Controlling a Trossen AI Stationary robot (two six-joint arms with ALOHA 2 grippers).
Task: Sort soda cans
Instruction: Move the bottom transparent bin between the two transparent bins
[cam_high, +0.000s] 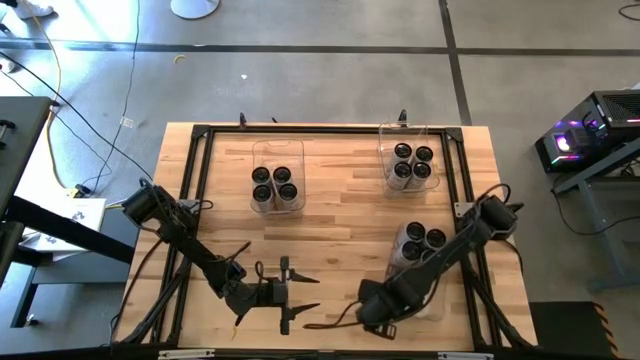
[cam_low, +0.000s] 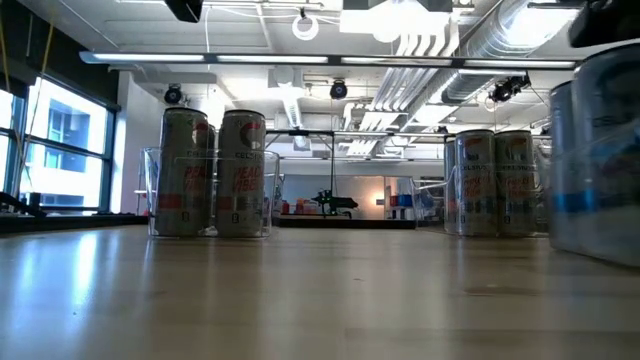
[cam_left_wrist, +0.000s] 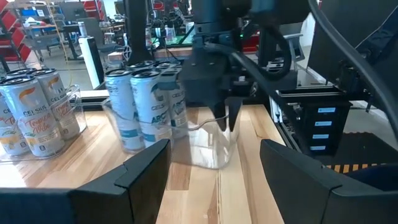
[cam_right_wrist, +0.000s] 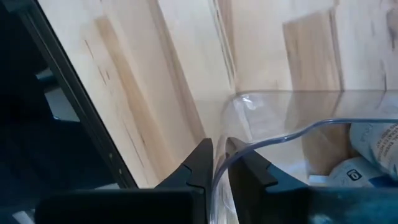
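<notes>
Soda cans stand upright in three clear plastic bins. One group is in the far-left bin (cam_high: 277, 182), one in the far-right bin (cam_high: 410, 162), and blue-labelled cans (cam_high: 424, 240) are in the near-right bin (cam_high: 402, 268). My right gripper (cam_right_wrist: 219, 165) is at that near-right bin's near-left corner, shut on its wall. My left gripper (cam_high: 300, 293) hovers open over bare wood near the table's near edge and points toward the right arm. In the left wrist view, the blue-labelled cans (cam_left_wrist: 148, 102) stand behind the right gripper (cam_left_wrist: 227, 118). My right gripper pinches the clear bin's rim (cam_right_wrist: 264, 144) at its near-left corner. One finger (cam_right_wrist: 200, 167) is outside the wall and the other (cam_right_wrist: 249, 169) is inside. The fingers come from above, pointing down. The bin stands on the table with the cans upright inside it.
A black frame rail (cam_high: 330, 131) runs around the tabletop. Bare wood (cam_high: 340, 215) lies between the bins in the middle of the table. Beyond the table are a grey floor, cables and an equipment cart (cam_high: 590, 140) on the right.
</notes>
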